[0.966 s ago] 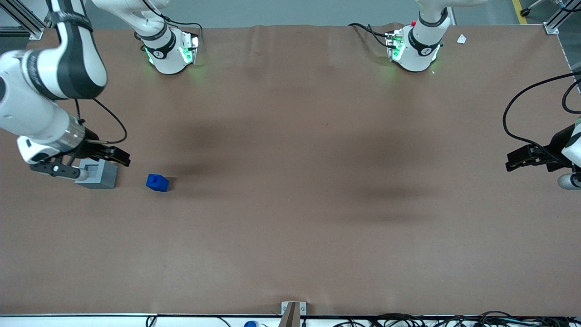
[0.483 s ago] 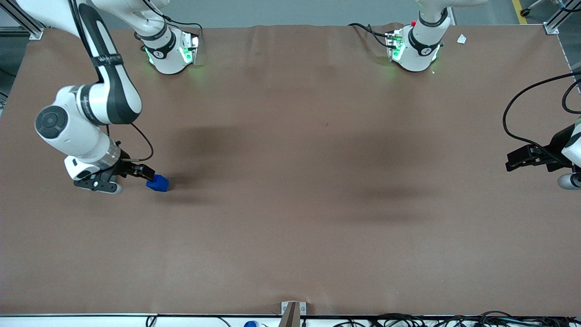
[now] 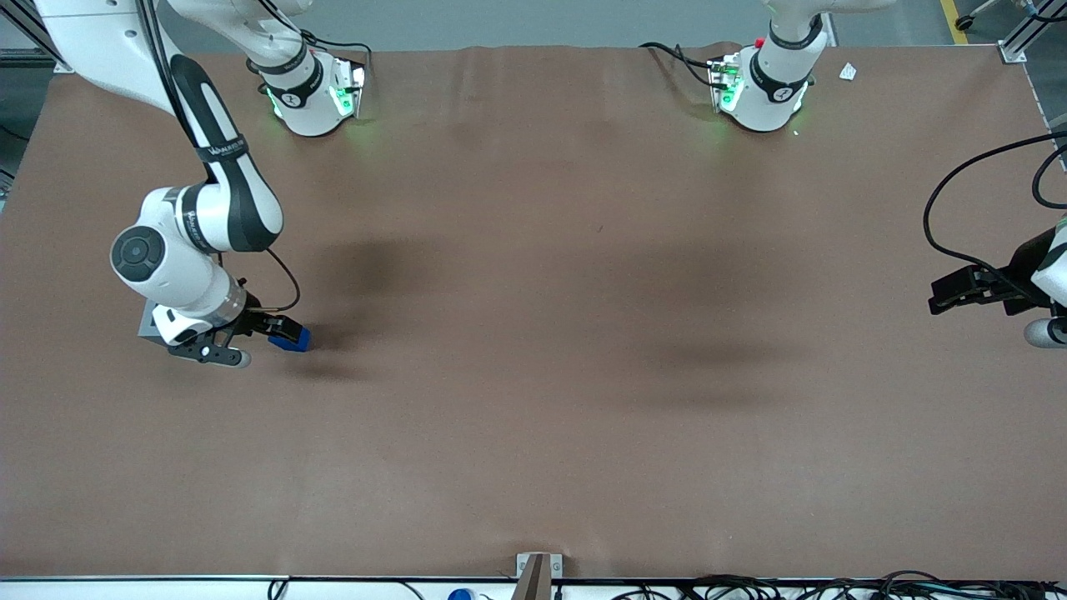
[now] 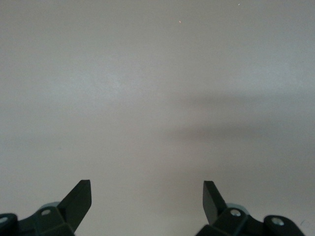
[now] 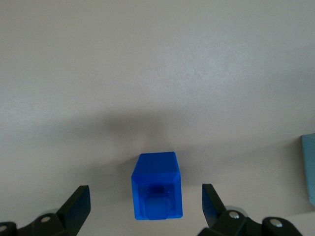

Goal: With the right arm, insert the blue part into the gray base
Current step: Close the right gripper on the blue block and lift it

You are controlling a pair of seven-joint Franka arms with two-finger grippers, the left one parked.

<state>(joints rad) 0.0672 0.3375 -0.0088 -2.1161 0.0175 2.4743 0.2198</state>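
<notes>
**Q:** Front view check: where is the gripper [image 3: 279, 330]?

**A:** It sits low over the table [image 3: 583, 350] at the working arm's end, directly above the blue part [image 3: 294, 339]. The arm [image 3: 179, 267] reaches down to it, its white wrist just above the gray base [image 3: 147, 323].

**Q:** State of the fingers?

**A:** Spread wide. In the right wrist view, the two black fingertips [image 5: 76, 206] stand either side of the blue part [image 5: 156, 192] with clear gaps between; neither touches it. Nothing is held. The gripper [image 5: 145, 209] is off-centre on the block, which sits nearer the right-hand fingertip.

**Q:** Position and attitude of the blue part?

**A:** It rests on the table [image 5: 157, 64], with its stub showing on the face turned toward the wrist camera. A soft shadow lies on the table just beside it.

**Q:** Position of the gray base?

**A:** On the table just beside the blue part, toward the working arm's end. In the front view the wrist covers most of it and only a corner shows. In the right wrist view, a pale edge of the base [image 5: 308, 167] is visible, apart from the blue part. The socket cannot be seen.
</notes>
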